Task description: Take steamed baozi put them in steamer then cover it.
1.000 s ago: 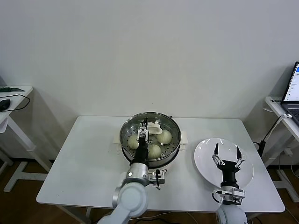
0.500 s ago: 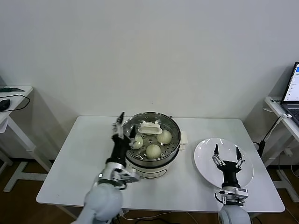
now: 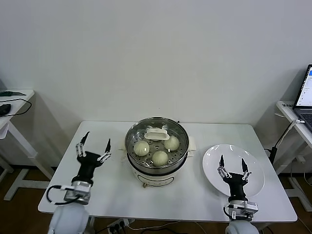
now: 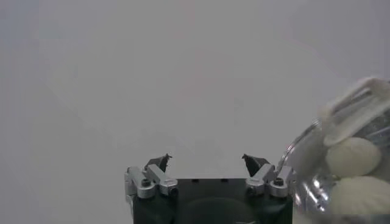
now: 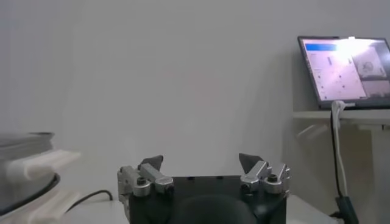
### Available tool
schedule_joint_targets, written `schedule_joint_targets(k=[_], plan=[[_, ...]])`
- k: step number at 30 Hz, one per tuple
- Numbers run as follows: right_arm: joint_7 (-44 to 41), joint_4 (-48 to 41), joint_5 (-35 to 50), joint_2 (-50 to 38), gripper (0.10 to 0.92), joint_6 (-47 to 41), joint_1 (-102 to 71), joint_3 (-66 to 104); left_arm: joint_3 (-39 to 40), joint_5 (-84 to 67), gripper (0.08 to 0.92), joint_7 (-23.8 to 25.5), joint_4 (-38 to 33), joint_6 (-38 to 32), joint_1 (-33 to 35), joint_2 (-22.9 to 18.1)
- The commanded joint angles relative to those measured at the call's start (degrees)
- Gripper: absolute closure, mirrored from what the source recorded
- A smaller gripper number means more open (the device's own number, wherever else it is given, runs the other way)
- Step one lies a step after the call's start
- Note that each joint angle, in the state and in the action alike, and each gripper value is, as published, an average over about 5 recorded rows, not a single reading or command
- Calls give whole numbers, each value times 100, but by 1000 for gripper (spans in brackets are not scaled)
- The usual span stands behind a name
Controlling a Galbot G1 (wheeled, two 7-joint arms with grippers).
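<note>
The steamer [image 3: 146,169] stands mid-table on its cream base. The cover [image 3: 157,133] lies flat on it, handle on top. Three baozi [image 3: 141,148] [image 3: 160,157] [image 3: 171,142] show through the glass; a fourth is hidden. My left gripper [image 3: 92,146] is open and empty, fingers up, well left of the steamer. In the left wrist view the gripper [image 4: 207,161] is open, with the cover [image 4: 356,106] and a baozi [image 4: 353,155] off to one side. My right gripper [image 3: 232,165] is open and empty over the white plate [image 3: 214,158]; it also shows open in the right wrist view [image 5: 201,161].
A power cord runs behind the steamer. A laptop [image 5: 344,67] sits on a side table at the right, with a cable hanging from it. Another side table stands at the far left [image 3: 14,97]. Bare tabletop lies round the left gripper.
My left gripper has let go of the cover's handle and swung away left from the steamer. The cover now rests on the pot. The right gripper has barely moved.
</note>
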Motion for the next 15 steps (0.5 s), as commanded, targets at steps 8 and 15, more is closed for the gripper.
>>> schedule_joint_targets(k=[8,15], plan=[[-48,130,70,24,203,-197,-149,-59,-969,-1386,177,395,408,-1200,679,3],[-33,150,18,36,203,-187,-174,-34,-896,-1348,177,416,367,-1202,697,29]])
